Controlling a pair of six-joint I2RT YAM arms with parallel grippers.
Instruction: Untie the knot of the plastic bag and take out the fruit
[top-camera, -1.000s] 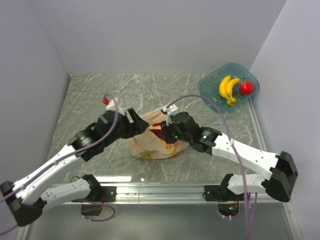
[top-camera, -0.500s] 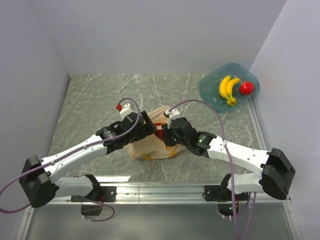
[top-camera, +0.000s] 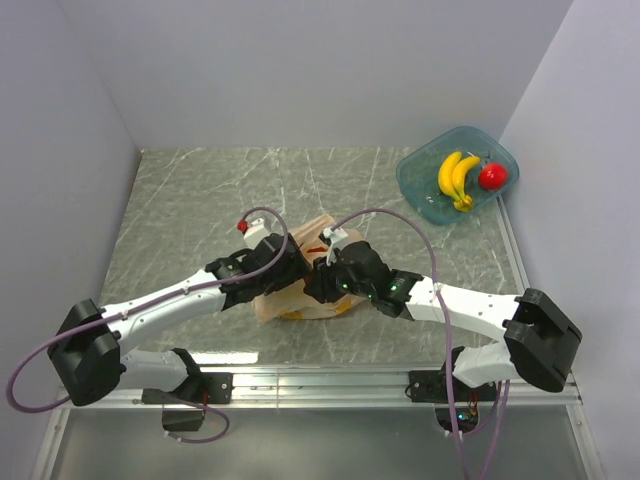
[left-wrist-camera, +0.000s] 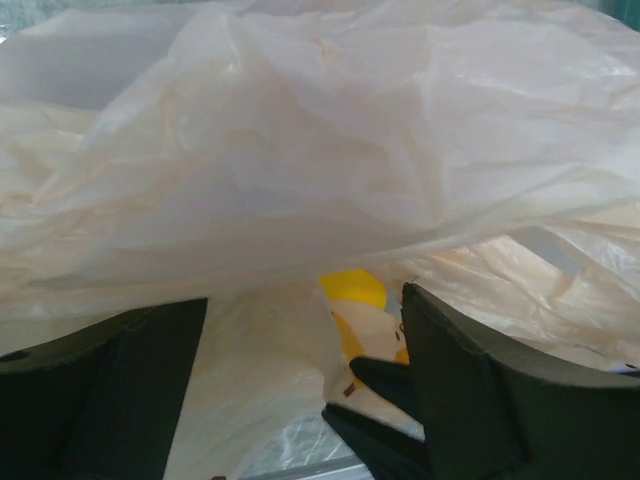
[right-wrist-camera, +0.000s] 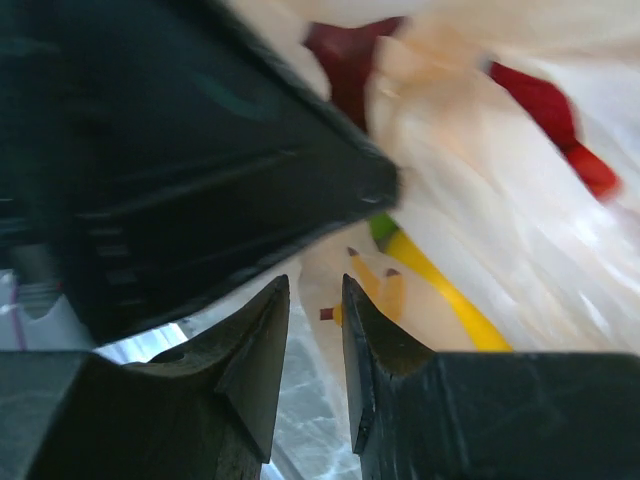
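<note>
L tool (left-wrist-camera: 305, 295) wide at bag (left-wrist-camera: 320, 150), wrist-only

Near the middle of the surface (top-camera: 180, 200), somewhat toward the front edge: the plastic bag (left-wrist-camera: 320, 150). Against its left side: the left hand (left-wrist-camera: 300, 380), with bag plastic lying above and between its fingers and a fruit (left-wrist-camera: 352, 288) inside the bag just beyond them. Against its right side: the right hand (right-wrist-camera: 313, 290), facing the left hand, the two nearly meeting over the bag. At the far right corner, well apart from the bag and close to the right wall: a tub (top-camera: 425, 200), with bananas (top-camera: 455, 178) in its middle and a round fruit (top-camera: 491, 177) just right of them.
</note>
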